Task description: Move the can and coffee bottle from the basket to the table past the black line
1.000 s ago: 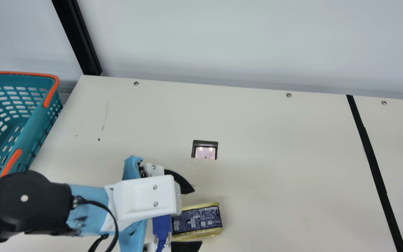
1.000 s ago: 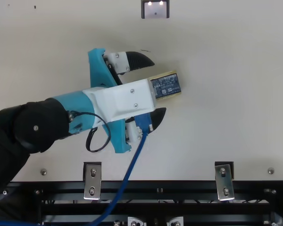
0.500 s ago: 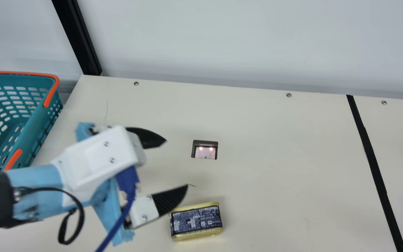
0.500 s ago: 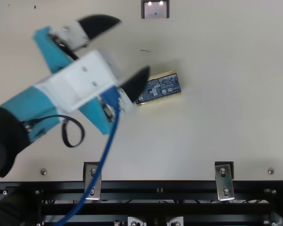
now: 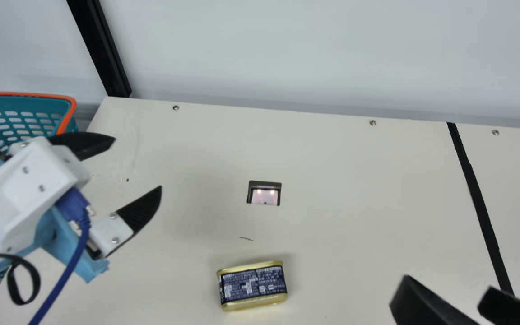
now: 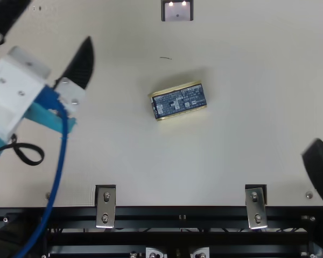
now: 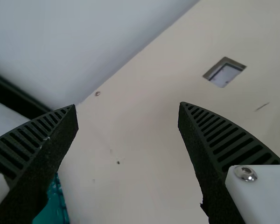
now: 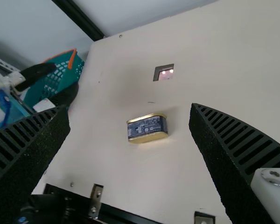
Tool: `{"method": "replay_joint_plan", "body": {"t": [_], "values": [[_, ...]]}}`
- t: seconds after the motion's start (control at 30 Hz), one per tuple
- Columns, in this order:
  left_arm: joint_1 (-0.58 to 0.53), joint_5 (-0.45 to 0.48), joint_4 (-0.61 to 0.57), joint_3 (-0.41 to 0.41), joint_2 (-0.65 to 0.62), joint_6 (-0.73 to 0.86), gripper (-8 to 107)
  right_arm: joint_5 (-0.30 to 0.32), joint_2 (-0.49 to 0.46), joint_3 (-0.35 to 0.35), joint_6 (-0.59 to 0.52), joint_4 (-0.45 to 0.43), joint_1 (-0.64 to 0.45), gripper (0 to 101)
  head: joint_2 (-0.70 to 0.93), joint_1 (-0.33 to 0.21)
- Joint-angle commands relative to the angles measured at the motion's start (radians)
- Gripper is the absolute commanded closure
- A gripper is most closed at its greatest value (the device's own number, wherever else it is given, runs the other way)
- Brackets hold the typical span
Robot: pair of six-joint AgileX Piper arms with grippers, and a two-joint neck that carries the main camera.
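Can (image 5: 253, 286) on tbl (image 5: 332, 203), wide gap to line (image 5: 481, 203) at 2 o'clock.
Main vw, off can: L grip (image 5: 138, 162) 10 o'clock, R grip (image 5: 448, 284) 3; both w/ fingers apart.

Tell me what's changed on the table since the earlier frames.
The left gripper, open around the can a second ago, has drawn away from it toward the basket. The right gripper has come in at the main view's lower right, open. The can and basket stayed put.
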Motion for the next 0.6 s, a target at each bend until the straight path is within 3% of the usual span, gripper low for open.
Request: {"method": "replay_joint_plan", "body": {"t": [0.0, 0.3, 0.57], "values": [[0.033, -0.022, 0.051, 0.041, -0.036, -0.049, 9, -0.026, 0.059, 0.0, -0.067, -0.018, 0.027, 0, -0.005, -0.008], [0.125, -0.052, 0.16, 0.171, -0.177, -0.217, 9, -0.076, 0.24, -0.011, -0.269, -0.099, 0.19, 0, -0.005, -0.008], [0.174, -0.015, 0.21, 0.259, -0.296, -0.361, 9, -0.053, 0.389, -0.053, -0.459, -0.128, 0.307, 0, -0.005, -0.008]]}}
